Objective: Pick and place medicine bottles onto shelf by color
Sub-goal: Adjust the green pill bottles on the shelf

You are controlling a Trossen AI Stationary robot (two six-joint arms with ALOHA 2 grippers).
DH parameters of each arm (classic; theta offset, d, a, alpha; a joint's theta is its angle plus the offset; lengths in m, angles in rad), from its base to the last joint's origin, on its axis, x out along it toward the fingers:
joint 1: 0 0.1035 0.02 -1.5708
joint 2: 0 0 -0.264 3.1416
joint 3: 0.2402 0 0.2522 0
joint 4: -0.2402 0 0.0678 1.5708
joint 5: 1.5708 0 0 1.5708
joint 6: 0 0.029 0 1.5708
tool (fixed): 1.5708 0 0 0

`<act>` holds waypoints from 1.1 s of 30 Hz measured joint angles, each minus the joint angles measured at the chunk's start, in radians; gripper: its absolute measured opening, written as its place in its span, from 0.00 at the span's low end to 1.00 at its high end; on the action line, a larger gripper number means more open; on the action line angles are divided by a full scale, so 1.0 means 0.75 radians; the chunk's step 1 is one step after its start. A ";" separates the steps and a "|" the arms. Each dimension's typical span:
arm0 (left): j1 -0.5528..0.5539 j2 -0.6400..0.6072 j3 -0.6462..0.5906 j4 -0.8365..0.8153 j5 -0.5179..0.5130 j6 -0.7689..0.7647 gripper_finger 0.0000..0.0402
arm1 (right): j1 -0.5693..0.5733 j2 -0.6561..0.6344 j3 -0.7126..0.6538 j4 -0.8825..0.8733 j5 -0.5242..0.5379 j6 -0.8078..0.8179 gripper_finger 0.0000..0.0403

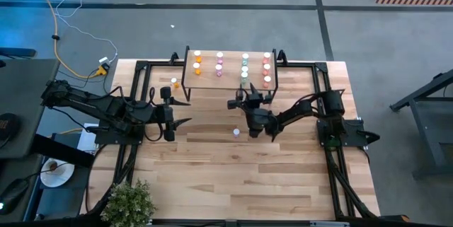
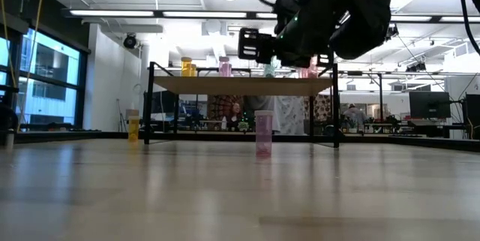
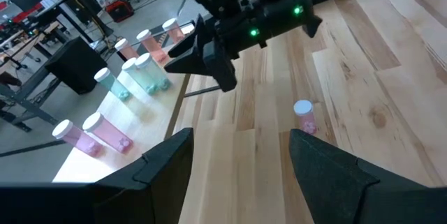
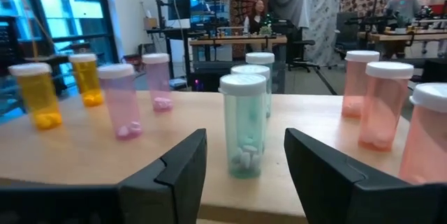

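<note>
No text, label, brand, number or sign can be read anywhere: the bottles (image 4: 244, 130) on the shelf (image 4: 91, 155) carry no legible labels.

In the low view the right arm's dark bulk covers the shelf's (image 2: 225, 85) far-right bottles, and the right arm (image 2: 259, 46) itself is cut off by the top edge. From the right wrist, the red bottle (image 4: 429, 137) nearest beside the right tool (image 4: 244, 158) runs off the picture's side. From above, the bottles' pills are too small to tell.
</note>
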 joint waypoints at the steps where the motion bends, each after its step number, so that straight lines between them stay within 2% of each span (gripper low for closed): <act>1: 0.000 0.000 0.000 0.000 0.002 0.000 0.56 | 0.009 0.000 0.000 0.021 0.000 -0.012 0.46; 6: 0.000 0.000 0.000 -0.001 0.003 -0.008 0.56 | 0.062 0.000 0.018 0.101 0.014 -0.104 0.46; 12: 0.000 0.000 0.000 0.000 0.003 -0.021 0.56 | 0.130 0.000 0.129 0.104 0.073 -0.312 0.46; 28: 0.000 0.000 0.000 -0.001 0.005 -0.026 0.56 | 0.207 -0.002 0.486 0.143 0.196 -1.159 0.46; 33: 0.000 0.000 0.000 -0.002 0.006 -0.026 0.56 | 0.207 -0.090 0.493 0.056 0.187 -1.197 0.46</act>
